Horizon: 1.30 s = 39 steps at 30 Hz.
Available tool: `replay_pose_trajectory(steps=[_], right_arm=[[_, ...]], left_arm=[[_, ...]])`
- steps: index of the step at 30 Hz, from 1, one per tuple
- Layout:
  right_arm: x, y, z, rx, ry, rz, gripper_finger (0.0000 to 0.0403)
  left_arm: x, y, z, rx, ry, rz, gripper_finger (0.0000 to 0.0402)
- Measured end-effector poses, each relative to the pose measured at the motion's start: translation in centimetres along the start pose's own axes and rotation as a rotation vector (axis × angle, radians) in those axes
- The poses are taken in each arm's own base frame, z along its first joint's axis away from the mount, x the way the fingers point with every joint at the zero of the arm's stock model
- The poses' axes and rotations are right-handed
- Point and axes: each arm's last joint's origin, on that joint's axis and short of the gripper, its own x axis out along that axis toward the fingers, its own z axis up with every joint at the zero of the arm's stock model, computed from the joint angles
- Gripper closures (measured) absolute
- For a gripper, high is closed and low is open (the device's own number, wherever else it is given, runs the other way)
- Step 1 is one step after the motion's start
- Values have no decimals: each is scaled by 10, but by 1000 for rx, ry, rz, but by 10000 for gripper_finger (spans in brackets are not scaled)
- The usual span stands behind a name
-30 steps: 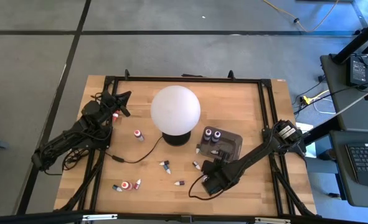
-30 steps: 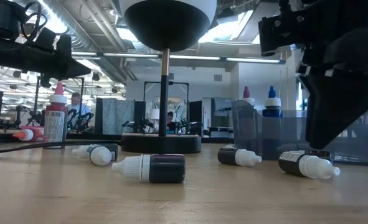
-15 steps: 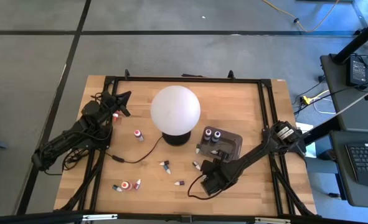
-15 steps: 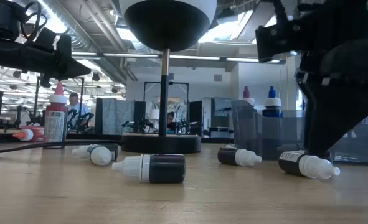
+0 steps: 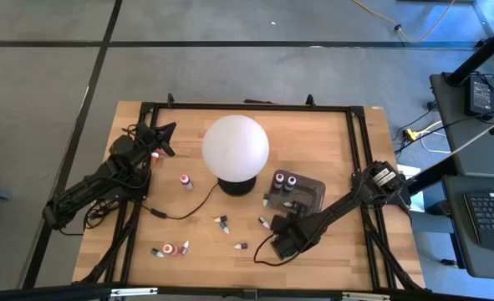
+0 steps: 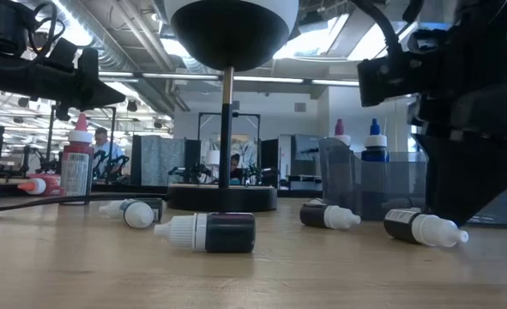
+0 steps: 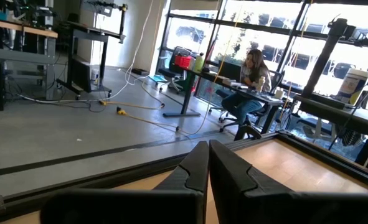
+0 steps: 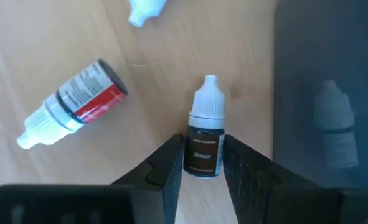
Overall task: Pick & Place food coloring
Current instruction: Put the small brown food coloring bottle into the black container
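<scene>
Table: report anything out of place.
Several bottles lie toppled on the table, like one near the lamp. Only two stand in the tray. The right gripper straddles a brown bottle.

The high view looks straight down from well above, taking in the whole desk point(image 5: 330, 150), both arms and the floor around. The low view sits at desk height, close to the lying bottles, facing level across the wood into the room; it shares with the high view the globe lamp point(image 5: 236, 145), whose underside and stem point(image 6: 226, 129) fill its upper middle, and the tray point(image 6: 365, 176). The left wrist view faces outward over the desk's edge to the room, where a person point(image 7: 249, 81) sits. The right wrist view looks down at close range, sharing the tray point(image 8: 330, 93) and a brown bottle point(image 8: 203, 134).
</scene>
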Motion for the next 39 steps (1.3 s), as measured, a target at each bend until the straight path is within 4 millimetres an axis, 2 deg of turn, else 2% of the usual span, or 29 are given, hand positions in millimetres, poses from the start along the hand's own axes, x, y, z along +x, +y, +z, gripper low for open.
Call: replay_pose_trajectory(steps=[20,30,35,39], right_arm=[[-3,3,3,-76,-5,11,286],[-3,3,3,-86,1,19,327],[-11,7,7,-117,26,36,323],[-31,15,12,-181,9,50,321]], left_arm=[[0,0,0,0,-1,0,389],[0,0,0,0,-1,0,393],[0,0,0,0,0,0,393],[0,0,0,0,-1,0,389]])
